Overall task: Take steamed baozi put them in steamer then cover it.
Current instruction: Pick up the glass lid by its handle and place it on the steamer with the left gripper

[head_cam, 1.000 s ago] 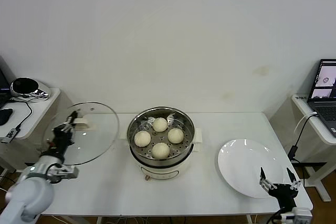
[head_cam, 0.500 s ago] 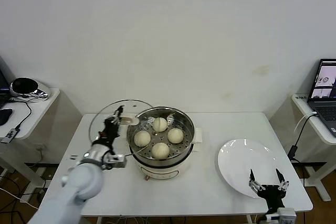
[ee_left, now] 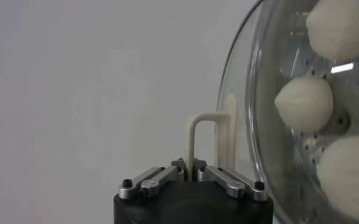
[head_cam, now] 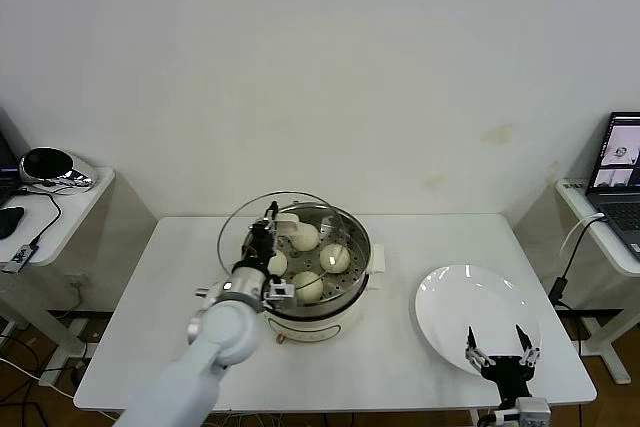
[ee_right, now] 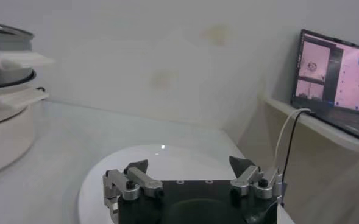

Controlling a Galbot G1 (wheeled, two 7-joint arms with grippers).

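A white table [head_cam: 400, 357] carries the steamer [head_cam: 345, 312] near the middle of its far edge, and a white plate [head_cam: 470, 307] lies toward its right edge. The cover [head_cam: 240, 232] hangs tilted over the steamer's left half, its cream handle [ee_left: 211, 141] pinched between the closed fingers of the left gripper [head_cam: 266, 237]. Four steamed baozi [head_cam: 335, 258] sit on the perforated tray beneath, seen partly through the glass. The right gripper [head_cam: 498, 354] hovers with its fingers spread at the plate's near rim, by the table's near right corner.
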